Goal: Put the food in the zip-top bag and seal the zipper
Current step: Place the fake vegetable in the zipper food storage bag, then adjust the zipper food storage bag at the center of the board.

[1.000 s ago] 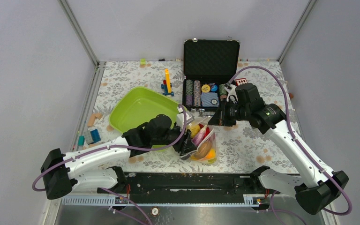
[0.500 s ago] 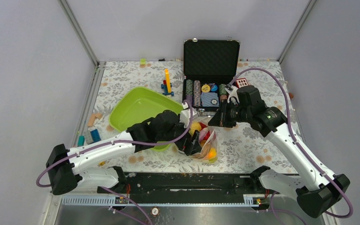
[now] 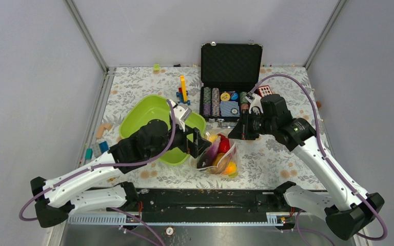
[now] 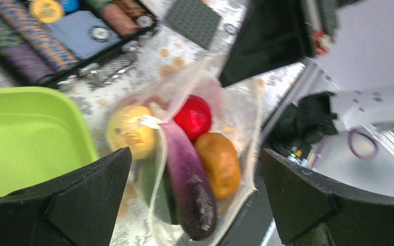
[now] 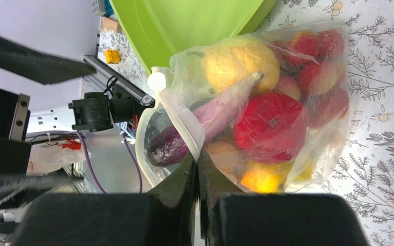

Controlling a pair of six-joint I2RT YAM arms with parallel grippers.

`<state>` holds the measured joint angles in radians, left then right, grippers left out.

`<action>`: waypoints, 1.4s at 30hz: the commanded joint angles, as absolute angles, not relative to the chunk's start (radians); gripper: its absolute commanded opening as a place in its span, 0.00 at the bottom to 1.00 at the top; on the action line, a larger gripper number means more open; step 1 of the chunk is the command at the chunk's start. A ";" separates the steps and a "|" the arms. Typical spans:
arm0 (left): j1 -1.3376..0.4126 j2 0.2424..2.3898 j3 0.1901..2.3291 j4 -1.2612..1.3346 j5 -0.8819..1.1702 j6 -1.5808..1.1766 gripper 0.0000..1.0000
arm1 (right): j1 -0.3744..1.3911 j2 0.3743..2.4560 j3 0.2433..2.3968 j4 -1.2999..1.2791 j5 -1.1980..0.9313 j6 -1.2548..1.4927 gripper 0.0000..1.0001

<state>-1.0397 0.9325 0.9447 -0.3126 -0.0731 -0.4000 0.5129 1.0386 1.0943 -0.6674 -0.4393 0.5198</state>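
Observation:
The zip-top bag (image 3: 221, 156) lies on the table in front of the black case, with its mouth open upward. Inside it is the food: a purple aubergine (image 4: 187, 179), a red piece (image 4: 193, 117), an orange one (image 4: 218, 164) and a yellow one (image 5: 241, 61). The aubergine's end lies inside the bag's mouth. My left gripper (image 4: 195, 202) hovers open over the bag (image 4: 241, 110) with nothing between its fingers. It shows in the top view too, my left gripper (image 3: 200, 144) just left of the bag. My right gripper (image 5: 197, 171) is shut on the bag's white zipper strip (image 5: 177, 115).
A lime-green tray (image 3: 149, 115) sits left of the bag, partly under my left arm. The open black case (image 3: 231, 61) with poker chips (image 3: 213, 101) stands behind. Yellow and blue blocks (image 3: 183, 89) and small pieces (image 3: 100, 147) lie at the back and left.
My left gripper has opened and pulled back up and to the left, away from the bag's mouth. The right gripper has kept its hold on the bag's rim.

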 commanded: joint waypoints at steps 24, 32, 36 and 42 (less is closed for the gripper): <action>-1.039 1.413 1.300 -0.407 -0.421 -0.433 0.00 | 0.507 0.960 1.139 -0.888 -0.311 0.294 0.29; -1.039 1.438 1.398 -0.530 -0.447 -0.609 0.00 | 0.664 0.821 1.140 -0.812 -0.139 0.290 0.59; -1.039 1.416 1.382 -0.522 -0.456 -0.703 0.00 | 0.799 0.812 1.117 -0.776 -0.020 0.349 0.76; -1.039 1.407 1.366 -0.531 -0.484 -0.783 0.00 | 0.925 0.814 1.003 -0.736 0.298 0.597 0.74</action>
